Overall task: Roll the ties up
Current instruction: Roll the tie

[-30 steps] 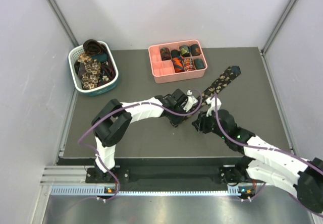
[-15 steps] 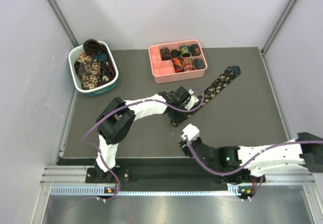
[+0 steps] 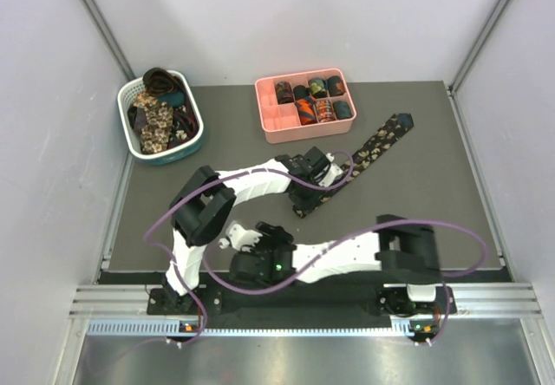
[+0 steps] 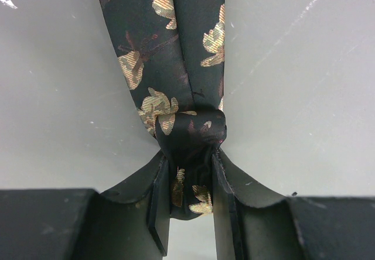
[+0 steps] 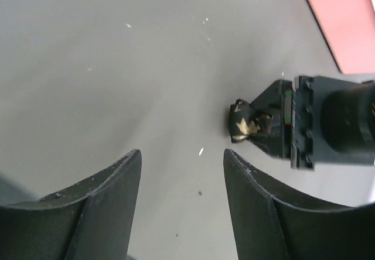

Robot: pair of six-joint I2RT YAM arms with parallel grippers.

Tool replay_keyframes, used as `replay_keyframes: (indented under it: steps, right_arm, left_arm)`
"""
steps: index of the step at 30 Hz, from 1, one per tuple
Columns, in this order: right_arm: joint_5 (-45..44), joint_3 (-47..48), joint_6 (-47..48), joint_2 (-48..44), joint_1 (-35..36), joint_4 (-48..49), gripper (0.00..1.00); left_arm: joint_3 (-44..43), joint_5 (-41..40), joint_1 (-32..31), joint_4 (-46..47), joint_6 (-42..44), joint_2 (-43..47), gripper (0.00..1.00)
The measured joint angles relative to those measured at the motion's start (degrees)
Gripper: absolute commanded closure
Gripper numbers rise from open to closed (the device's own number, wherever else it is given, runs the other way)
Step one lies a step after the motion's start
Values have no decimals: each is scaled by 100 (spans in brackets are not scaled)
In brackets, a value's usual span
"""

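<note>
A dark tie with beige flowers (image 3: 375,146) lies slantwise on the grey table, its wide end at the far right. Its near end (image 4: 190,132) is bunched into a small fold. My left gripper (image 4: 190,175) is shut on that fold, and in the top view it (image 3: 306,201) sits at the tie's near tip. My right gripper (image 5: 182,154) hangs open and empty over bare table; in the top view it (image 3: 232,236) is near the front edge, left of the tie. Its camera sees the left gripper's tip holding the tie fold (image 5: 245,125).
A pink divided tray (image 3: 269,125) at the back holds several rolled ties (image 3: 316,107). A white-and-teal basket (image 3: 130,138) at the back left holds several loose ties (image 3: 156,116). The right arm (image 3: 347,255) lies across the table's front edge.
My right arm swung from beside the tie down and across the front of the table to the left, and its jaws widened. The left gripper kept hold of the tie's end.
</note>
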State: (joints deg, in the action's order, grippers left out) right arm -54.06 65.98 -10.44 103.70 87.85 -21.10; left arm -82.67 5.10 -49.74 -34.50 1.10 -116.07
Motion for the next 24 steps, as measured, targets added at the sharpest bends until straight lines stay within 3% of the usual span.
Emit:
replay_keyframes:
  steps: [8,24]
  right_arm:
    - [-61,1416,2,1276,-713,-1753,41]
    - [-59,1508,605,1585,-1311,-1998,45]
  left_arm:
    - [-334,0,0,-376,-63,-195,75]
    - [-800,33,4,-918,-197,-461,74]
